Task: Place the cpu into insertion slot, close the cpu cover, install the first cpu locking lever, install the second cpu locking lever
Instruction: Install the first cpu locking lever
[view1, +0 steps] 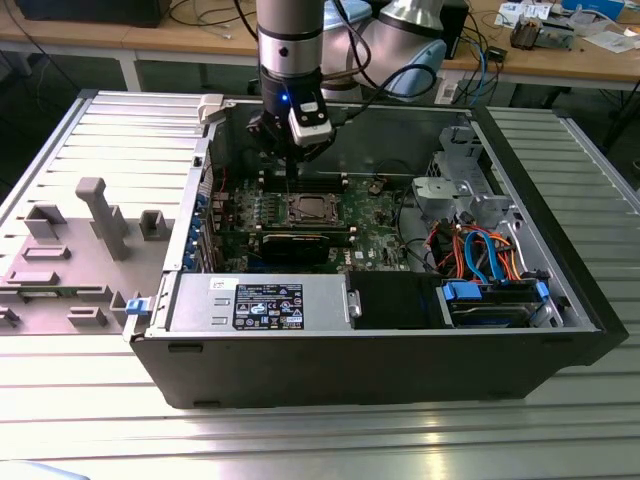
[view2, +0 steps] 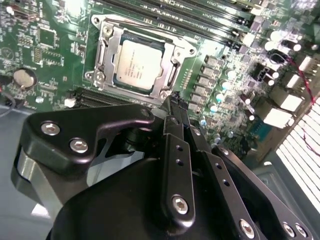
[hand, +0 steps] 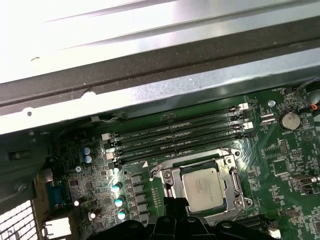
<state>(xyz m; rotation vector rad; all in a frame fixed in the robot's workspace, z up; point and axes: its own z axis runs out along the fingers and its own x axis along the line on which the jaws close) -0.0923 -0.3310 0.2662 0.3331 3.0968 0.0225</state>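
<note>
- Gripper (view2: 173, 102): black fingers pressed together at the tips, nothing pinched between them. It hung inside the open computer case (view1: 350, 370), just beside one corner of the socket. Whether it touched the board could not be told.
- Cpu (view2: 137, 62): silvery-grey top, lay flat in the insertion slot (view2: 102, 31) on the green circuit board (view2: 45, 55).
- Cpu cover (view2: 172, 65): metal frame folded down around the chip, whose top showed through the cut-out.
- Locking levers: thin wires along the socket edges; latched or free could not be told.
- Memory slots (hand: 175, 132): long, black, in parallel rows beside the socket.
- Coin cell (view2: 23, 78): round, on the board, well apart from the socket.
- Ribbed metal table (view1: 300, 440): carried the case.
</note>
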